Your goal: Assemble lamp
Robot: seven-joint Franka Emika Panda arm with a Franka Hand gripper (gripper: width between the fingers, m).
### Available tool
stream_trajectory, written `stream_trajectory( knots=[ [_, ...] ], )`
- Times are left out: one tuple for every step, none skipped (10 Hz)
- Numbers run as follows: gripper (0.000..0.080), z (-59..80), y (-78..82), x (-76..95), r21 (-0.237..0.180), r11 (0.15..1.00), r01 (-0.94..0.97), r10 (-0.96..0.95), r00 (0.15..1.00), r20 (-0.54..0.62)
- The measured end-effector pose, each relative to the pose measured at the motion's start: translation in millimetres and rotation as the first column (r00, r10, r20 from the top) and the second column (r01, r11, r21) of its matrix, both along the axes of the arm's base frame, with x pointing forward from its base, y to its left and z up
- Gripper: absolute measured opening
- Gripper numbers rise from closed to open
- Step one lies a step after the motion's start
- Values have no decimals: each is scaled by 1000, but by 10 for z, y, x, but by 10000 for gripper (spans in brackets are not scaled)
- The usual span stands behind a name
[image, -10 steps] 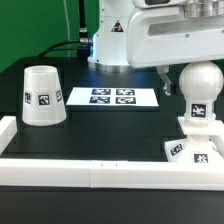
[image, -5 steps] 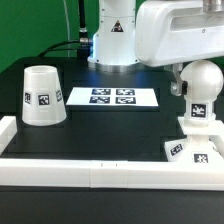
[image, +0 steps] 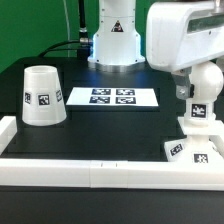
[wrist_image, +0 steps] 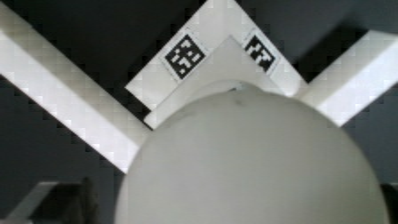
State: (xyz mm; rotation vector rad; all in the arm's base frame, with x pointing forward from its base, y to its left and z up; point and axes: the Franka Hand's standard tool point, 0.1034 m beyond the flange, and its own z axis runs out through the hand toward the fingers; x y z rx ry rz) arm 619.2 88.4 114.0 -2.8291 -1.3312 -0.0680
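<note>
The rounded white bulb (image: 204,86) stands upright on the blocky tagged base (image: 194,148) at the exterior view's right, near the front rail. My gripper (image: 201,90) hangs over the bulb from above. One dark finger (image: 183,92) shows just beside the bulb, and the other is hidden. In the wrist view the bulb (wrist_image: 231,160) fills the middle, with the base's tags (wrist_image: 183,55) beyond it. A dark finger (wrist_image: 43,200) stands apart from the bulb, so the jaws look open around it. The cup-like shade (image: 42,96) stands rim down at the exterior view's left.
The marker board (image: 112,97) lies flat between the shade and the bulb. A long white border rail (image: 90,173) runs along the front and turns up the left side. The robot's white column (image: 112,30) stands behind the marker board.
The arm has stayed in place over the bulb while the gripper turned. The bulb, base and shade have not moved.
</note>
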Motion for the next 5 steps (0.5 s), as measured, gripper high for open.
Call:
stream_trajectory(
  knots=[
    [698, -4, 25, -11, -6, 998, -65, 65, 998, 1],
    [698, -3, 47, -14, -9, 992, -126, 126, 992, 2],
    [698, -4, 43, -14, -22, 972, -236, 236, 972, 4],
    [698, -4, 36, -14, -25, 950, -312, 312, 950, 4],
    [698, -8, 25, -13, -30, 924, -380, 381, 925, 3]
  ],
)
